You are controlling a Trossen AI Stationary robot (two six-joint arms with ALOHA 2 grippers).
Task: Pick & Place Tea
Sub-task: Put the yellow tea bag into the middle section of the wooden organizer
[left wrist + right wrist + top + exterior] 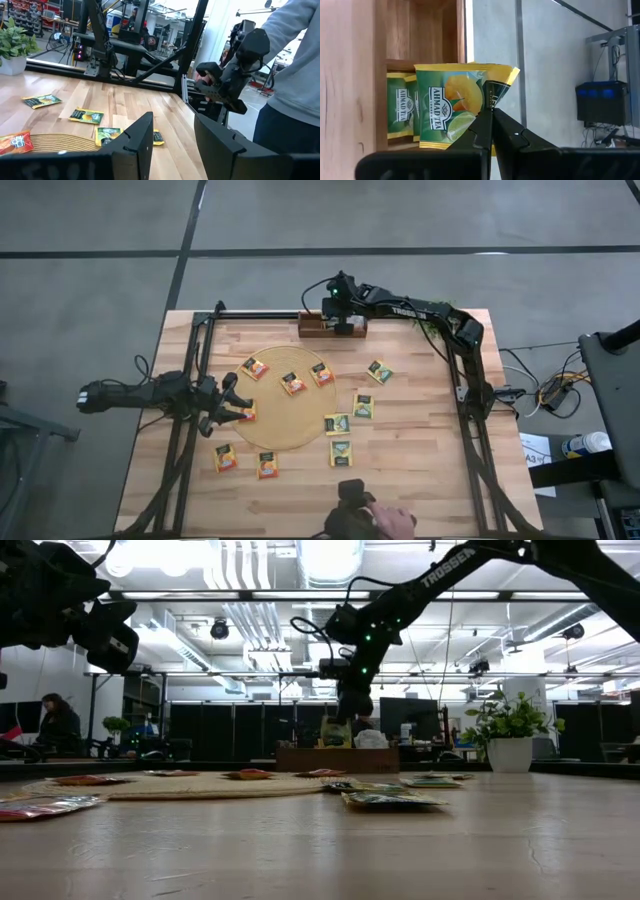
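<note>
Many sachets (362,407) dot the wooden table (420,470).

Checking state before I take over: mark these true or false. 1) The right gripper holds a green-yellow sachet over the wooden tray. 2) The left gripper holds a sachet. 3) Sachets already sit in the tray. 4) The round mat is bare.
1) True: the right gripper is shut on the green-yellow sachet at the wooden tray.
2) False: the left gripper is open and empty.
3) True: green sachets in tray.
4) False: the round mat carries orange sachets.
</note>
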